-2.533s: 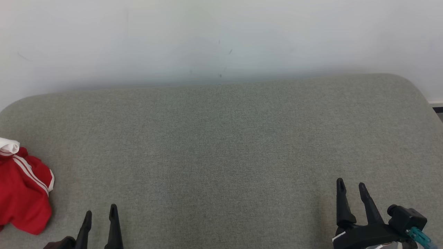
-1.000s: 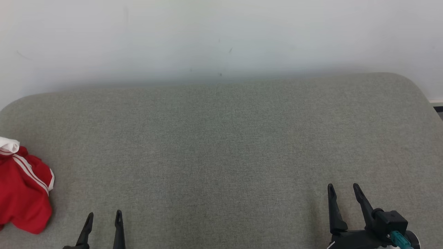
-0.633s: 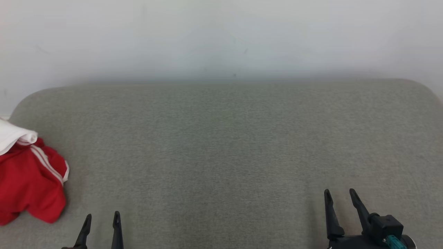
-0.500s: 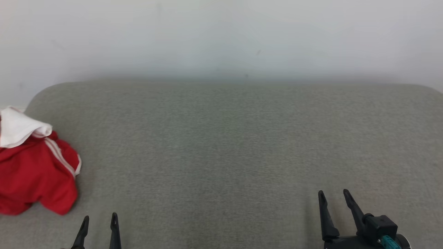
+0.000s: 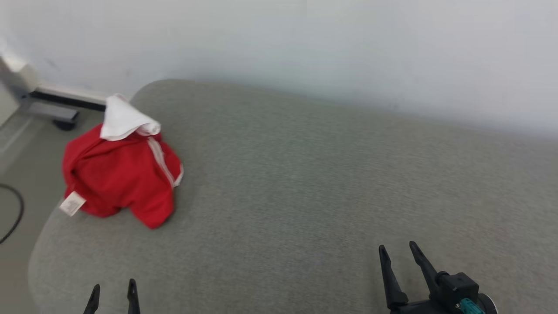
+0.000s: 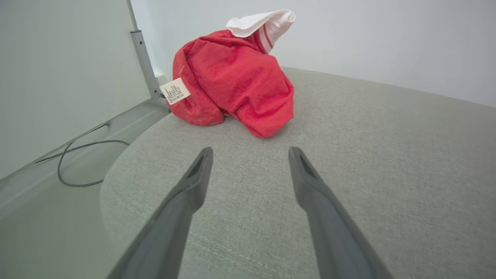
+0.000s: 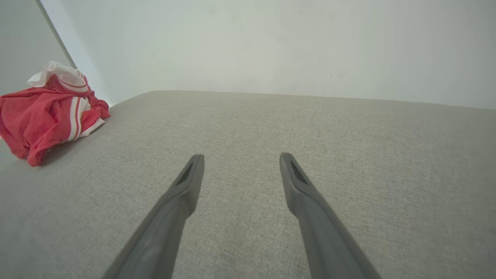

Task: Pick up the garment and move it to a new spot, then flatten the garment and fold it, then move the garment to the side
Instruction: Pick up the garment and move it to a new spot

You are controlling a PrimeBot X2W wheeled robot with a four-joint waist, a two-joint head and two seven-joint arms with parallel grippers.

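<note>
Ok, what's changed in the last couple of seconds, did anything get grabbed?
The head camera has swung toward the robot's left, bringing the red garment fully into view along with the floor and a cable beside the cushion. The garment itself looks unmoved, bunched at the cushion's left end. Nothing taken hold of: left gripper and right gripper stay low over the cushion, jaws open and empty.

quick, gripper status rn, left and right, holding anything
Left gripper: open, holding nothing; the red garment lies ahead of it, untouched.
Right gripper: open, holding nothing.
</note>
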